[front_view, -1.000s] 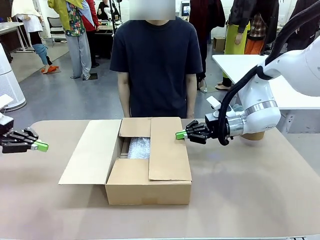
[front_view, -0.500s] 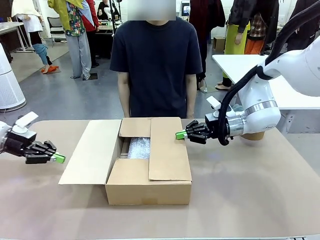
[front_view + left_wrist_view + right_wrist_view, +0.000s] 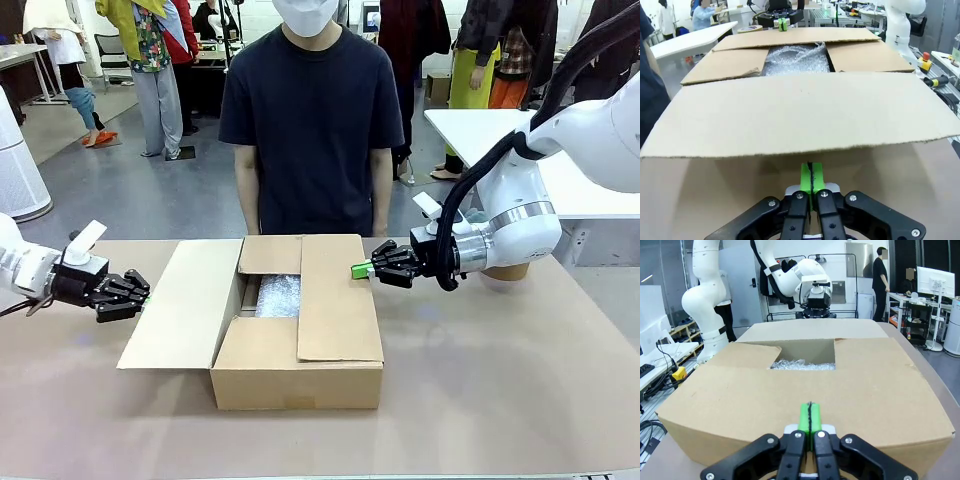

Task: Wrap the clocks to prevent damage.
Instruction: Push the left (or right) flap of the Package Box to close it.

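A cardboard box (image 3: pixel 297 372) stands mid-table. Its left flap (image 3: pixel 185 302) lies spread outward and its right flap (image 3: pixel 336 300) is folded over the top. Bubble wrap (image 3: pixel 279 296) shows in the opening; the clocks are hidden. My left gripper (image 3: pixel 143 293) is shut, with its tip at the spread flap's outer edge. In the left wrist view its green pads (image 3: pixel 811 175) sit just under that flap (image 3: pixel 800 115), with the bubble wrap (image 3: pixel 797 59) beyond. My right gripper (image 3: pixel 360 270) is shut, its tip at the far right edge of the folded flap. The right wrist view shows its pads (image 3: pixel 810 421) against the cardboard (image 3: pixel 805 400).
A person (image 3: pixel 312 120) in a dark T-shirt stands at the table's far side, right behind the box. A brown roll (image 3: pixel 505 271) sits behind my right wrist. A white table (image 3: pixel 480 125) stands at the back right. Bare tabletop (image 3: pixel 480 400) stretches in front of and beside the box.
My left gripper has moved right and down, from the table's left edge up to the outer edge of the spread flap. The right arm and the box have not moved.
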`<action>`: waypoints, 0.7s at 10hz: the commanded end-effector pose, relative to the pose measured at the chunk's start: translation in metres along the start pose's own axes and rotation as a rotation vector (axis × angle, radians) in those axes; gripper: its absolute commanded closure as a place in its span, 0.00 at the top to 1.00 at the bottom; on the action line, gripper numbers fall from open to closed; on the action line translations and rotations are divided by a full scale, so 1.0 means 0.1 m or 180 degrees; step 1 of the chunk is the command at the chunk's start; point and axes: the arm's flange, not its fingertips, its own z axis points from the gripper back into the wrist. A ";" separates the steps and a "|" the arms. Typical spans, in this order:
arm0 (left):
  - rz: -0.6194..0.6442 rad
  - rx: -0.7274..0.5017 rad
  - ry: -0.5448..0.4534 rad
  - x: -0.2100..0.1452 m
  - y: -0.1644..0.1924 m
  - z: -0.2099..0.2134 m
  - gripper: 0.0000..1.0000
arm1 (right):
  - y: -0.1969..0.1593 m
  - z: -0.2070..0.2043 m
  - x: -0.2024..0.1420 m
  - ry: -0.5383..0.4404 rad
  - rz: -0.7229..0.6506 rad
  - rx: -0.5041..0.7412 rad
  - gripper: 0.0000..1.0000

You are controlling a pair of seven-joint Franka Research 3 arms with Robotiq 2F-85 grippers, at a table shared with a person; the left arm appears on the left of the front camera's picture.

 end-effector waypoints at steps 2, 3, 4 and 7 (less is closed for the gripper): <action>-0.0029 0.0055 -0.0125 0.08 0.03 -0.22 0.01 | 0.00 -0.02 -0.04 0.0029 -0.0019 -0.0015 0.01; 0.0038 0.0033 -0.0273 0.15 0.06 -0.26 0.01 | 0.00 -0.02 -0.04 0.0029 -0.0019 -0.0015 0.01; 0.0217 0.0016 -0.0587 0.20 0.09 -0.25 0.01 | 0.00 -0.02 -0.04 0.0029 -0.0019 -0.0015 0.01; 0.0363 0.0048 -0.0883 0.29 0.15 -0.35 0.01 | 0.00 -0.02 -0.04 0.0029 -0.0019 -0.0015 0.01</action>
